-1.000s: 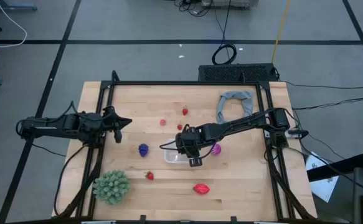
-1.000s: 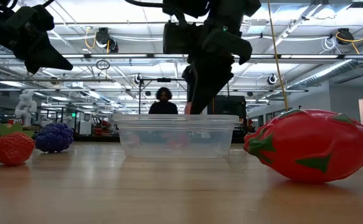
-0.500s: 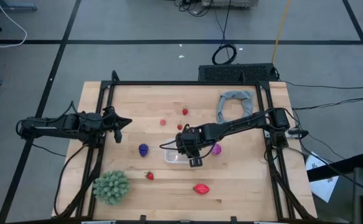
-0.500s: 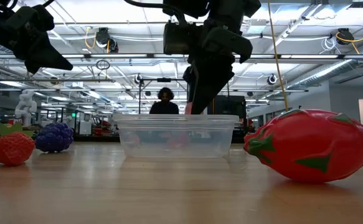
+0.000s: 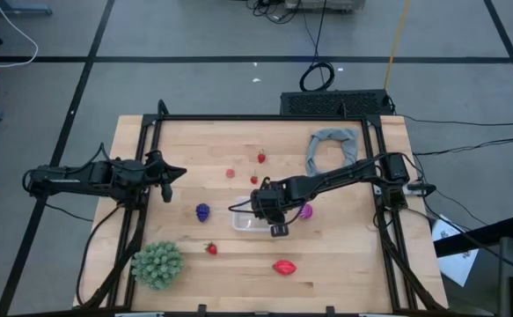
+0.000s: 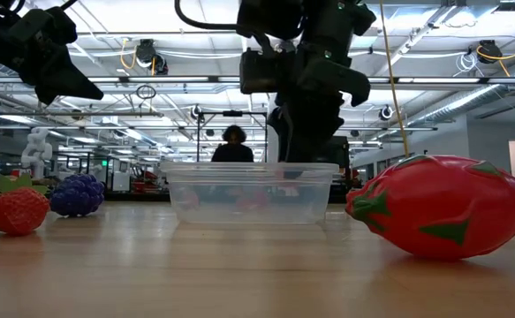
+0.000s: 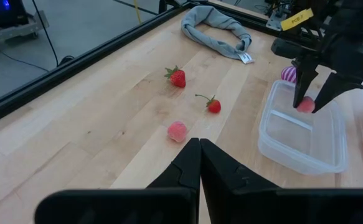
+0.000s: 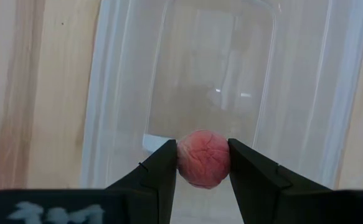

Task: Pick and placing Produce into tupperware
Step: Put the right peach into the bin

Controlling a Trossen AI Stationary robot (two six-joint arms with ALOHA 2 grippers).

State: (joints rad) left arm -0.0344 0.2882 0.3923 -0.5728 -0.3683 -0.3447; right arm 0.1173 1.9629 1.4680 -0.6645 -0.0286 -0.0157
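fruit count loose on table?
7: three small reds behind tub, purple left, magenta right, strawberry and red oval in front. One berry in right hand.

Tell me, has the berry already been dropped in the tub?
No: in the right wrist view the right gripper pinches the berry between its fingers, above the tub.

Counter (image 5: 344,255): pale wood planks, smooth, satin sheen, dark metal frame around it. Tupperware (image 8: 218,81) below the right gripper (image 8: 203,163) jaws: clear, colourless plastic, glossy, light glints on its floor. Berry (image 8: 203,158) between those jaws: pinkish-red, wrinkled, matt skin. Jaws themselves: dark, matt, hard plastic look. Big red fruit (image 6: 438,206), beside the tub: smooth glossy plastic, green leaf tabs. Purple fruit (image 6: 77,194): bumpy. Grey ring (image 7: 215,34): soft cloth, matt, creased.
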